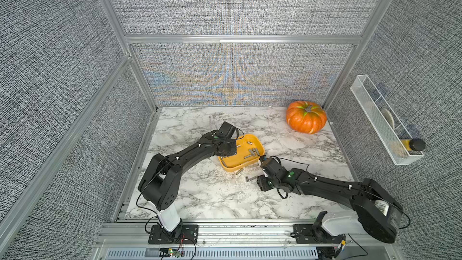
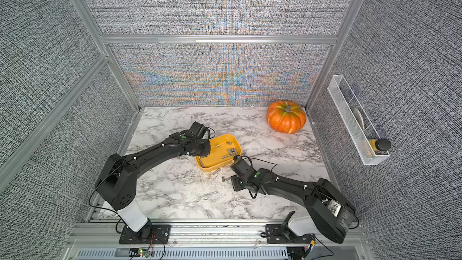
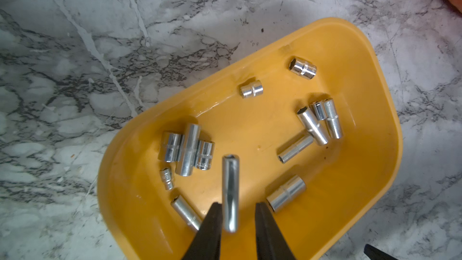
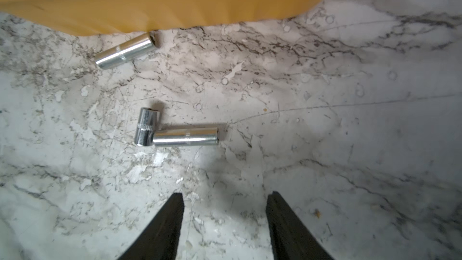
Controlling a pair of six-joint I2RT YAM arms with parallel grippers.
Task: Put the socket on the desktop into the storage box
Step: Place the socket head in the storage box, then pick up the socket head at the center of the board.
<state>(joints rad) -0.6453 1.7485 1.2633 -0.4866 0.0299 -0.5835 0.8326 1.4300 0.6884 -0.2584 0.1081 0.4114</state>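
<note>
The yellow-orange storage box (image 1: 250,136) (image 2: 225,137) lies mid-desktop and holds several chrome sockets (image 3: 252,88). My left gripper (image 3: 236,205) hangs over the box's near-left end, jaws open. A long socket (image 3: 230,191) sits between its fingers, beside one and clear of the other. Three sockets remain on the marble desktop (image 4: 325,121) in front of the box: one (image 4: 126,50) against the box wall (image 4: 175,3), and a short one (image 4: 146,127) touching a long one (image 4: 186,136). My right gripper (image 4: 225,195) hovers open and empty just short of that pair.
An orange pumpkin (image 1: 306,120) stands at the back right corner. A white wire basket (image 1: 382,123) with a bottle (image 1: 412,145) hangs on the right wall. Aluminium rails frame the desktop, and both arms reach in from the front edge.
</note>
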